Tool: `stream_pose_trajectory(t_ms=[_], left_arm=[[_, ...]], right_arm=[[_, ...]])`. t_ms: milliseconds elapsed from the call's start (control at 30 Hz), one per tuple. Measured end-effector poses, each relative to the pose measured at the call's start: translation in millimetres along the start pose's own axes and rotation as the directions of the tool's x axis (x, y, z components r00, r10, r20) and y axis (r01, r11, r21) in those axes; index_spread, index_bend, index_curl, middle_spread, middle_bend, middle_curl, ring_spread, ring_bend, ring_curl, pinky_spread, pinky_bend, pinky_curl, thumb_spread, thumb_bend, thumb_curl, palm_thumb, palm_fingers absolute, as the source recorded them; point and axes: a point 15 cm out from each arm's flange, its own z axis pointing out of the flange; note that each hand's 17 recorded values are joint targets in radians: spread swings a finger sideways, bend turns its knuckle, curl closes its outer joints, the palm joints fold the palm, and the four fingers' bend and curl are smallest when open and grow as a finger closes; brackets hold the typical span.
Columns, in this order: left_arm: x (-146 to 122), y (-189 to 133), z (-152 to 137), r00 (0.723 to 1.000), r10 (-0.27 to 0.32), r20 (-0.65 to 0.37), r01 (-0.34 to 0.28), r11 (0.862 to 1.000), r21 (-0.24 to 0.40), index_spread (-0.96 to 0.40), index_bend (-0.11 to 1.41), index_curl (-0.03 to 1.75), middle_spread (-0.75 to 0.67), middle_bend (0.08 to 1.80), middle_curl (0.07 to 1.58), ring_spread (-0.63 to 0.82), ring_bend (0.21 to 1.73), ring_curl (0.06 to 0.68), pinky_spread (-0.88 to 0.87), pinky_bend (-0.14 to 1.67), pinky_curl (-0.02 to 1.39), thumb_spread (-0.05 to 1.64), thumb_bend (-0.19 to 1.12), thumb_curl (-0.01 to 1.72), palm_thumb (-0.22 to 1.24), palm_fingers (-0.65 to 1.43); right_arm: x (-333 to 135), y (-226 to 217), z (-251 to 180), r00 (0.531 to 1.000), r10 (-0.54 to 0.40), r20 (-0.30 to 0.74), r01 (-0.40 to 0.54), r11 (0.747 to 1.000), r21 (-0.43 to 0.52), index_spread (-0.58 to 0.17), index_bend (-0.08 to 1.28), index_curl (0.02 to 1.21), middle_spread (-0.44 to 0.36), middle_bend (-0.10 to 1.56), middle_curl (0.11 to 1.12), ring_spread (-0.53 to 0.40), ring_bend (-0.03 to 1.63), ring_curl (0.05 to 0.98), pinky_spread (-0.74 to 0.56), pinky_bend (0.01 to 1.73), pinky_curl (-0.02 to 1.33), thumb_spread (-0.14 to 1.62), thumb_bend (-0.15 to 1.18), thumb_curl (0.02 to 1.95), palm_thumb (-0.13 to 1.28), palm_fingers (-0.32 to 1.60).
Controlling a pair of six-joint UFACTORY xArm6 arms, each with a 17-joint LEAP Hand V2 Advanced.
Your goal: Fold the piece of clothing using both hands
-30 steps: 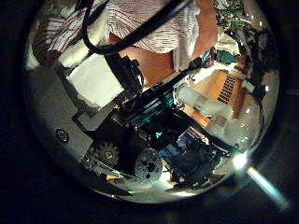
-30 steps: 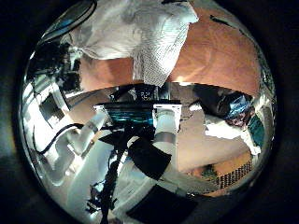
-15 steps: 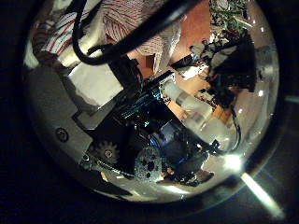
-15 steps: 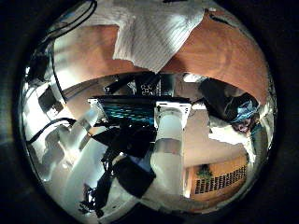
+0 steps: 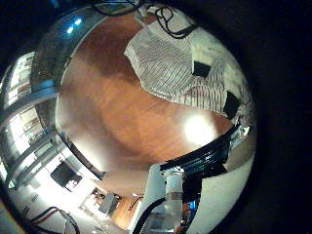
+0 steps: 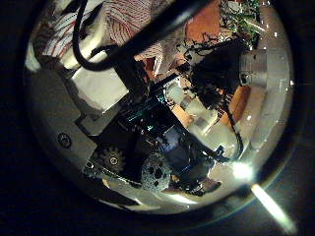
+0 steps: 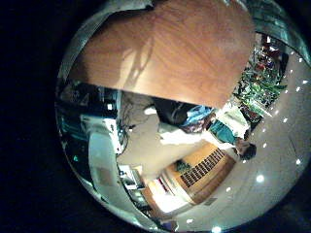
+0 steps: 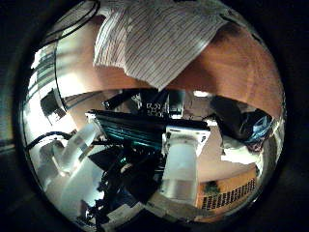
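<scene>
A striped garment (image 5: pixel 180 63) lies bunched on the wooden table (image 5: pixel 117 107). In the left thumb side palm view the same garment (image 6: pixel 133 20) sits right against my left hand (image 6: pixel 98 87), whose fingers curl into its folds. Dark fingertips (image 5: pixel 201 68) rest on the cloth. The other hand (image 6: pixel 228 71), the right one, shows close beside the left palm. From the right thumb side palm view the garment (image 8: pixel 159 43) fills the upper part, close to that palm, with one corner pointing down toward it. Its fingers on the cloth do not show.
Bare table (image 7: pixel 170 49) fills the right little finger side palm view, ending at an edge toward the room. A bright lamp reflection (image 5: pixel 198 129) lies on the table beside the garment. The arm (image 8: pixel 183 164) stands below the right palm.
The right hand has come much nearer the left palm. The garment now fills more of the right palm's view. It has stayed put against the left hand's fingers.
</scene>
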Motion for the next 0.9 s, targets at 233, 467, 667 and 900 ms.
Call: stream_pose_trajectory(t_ms=[233,467,667,900], left_arm=[[-2.3,3.9,-2.6,1.0,-0.003,-0.006,0.003,1.0,0.001,-0.75,0.47,1.25,-0.56,1.01,0.88,-0.49,1.22,0.503,-0.73,0.68,0.59,1.07,-0.01,0.63,0.73,1.07],[-5.2,5.0,-3.8,1.0,-0.009,-0.011,0.009,1.0,0.005,-0.76,0.45,1.27,-0.56,1.0,0.88,-0.49,1.22,0.502,-0.74,0.66,0.61,1.07,-0.01,0.63,0.73,1.07],[-8.3,7.2,-4.6,1.0,-0.008,-0.015,0.009,1.0,0.004,-0.77,0.44,1.28,-0.57,1.0,0.88,-0.49,1.22,0.502,-0.75,0.64,0.63,1.07,-0.01,0.64,0.73,1.07],[-10.1,8.8,-6.1,1.0,-0.013,-0.017,0.013,1.0,0.007,-0.77,0.43,1.29,-0.57,1.0,0.88,-0.5,1.21,0.5,-0.77,0.62,0.66,1.07,-0.01,0.64,0.73,1.08]], right_arm=[[-14.9,-6.9,9.1,0.999,-0.025,-0.029,0.024,0.999,-0.034,-0.195,0.17,0.31,-0.033,0.31,0.39,-0.027,0.63,0.245,0.17,0.52,0.21,0.94,-0.02,0.31,0.32,0.2],[-26.3,-10.5,23.3,0.997,-0.057,-0.049,0.053,0.995,-0.089,-0.197,0.17,0.32,-0.063,0.36,0.41,-0.062,0.65,0.253,0.15,0.47,0.21,0.95,-0.02,0.32,0.4,0.25],[-31.2,-21.6,25.4,0.997,-0.06,-0.056,0.056,0.996,-0.072,-0.274,0.17,0.33,-0.184,0.5,0.48,-0.227,0.81,0.296,-0.04,0.53,0.2,0.97,-0.01,0.34,0.51,0.56],[-22.3,-33.7,20.7,0.991,-0.041,-0.125,0.038,0.999,-0.022,-0.426,0.26,0.4,-0.331,0.65,0.64,-0.328,1.08,0.439,-0.41,0.99,0.35,0.96,-0.01,0.36,0.64,1.09]])
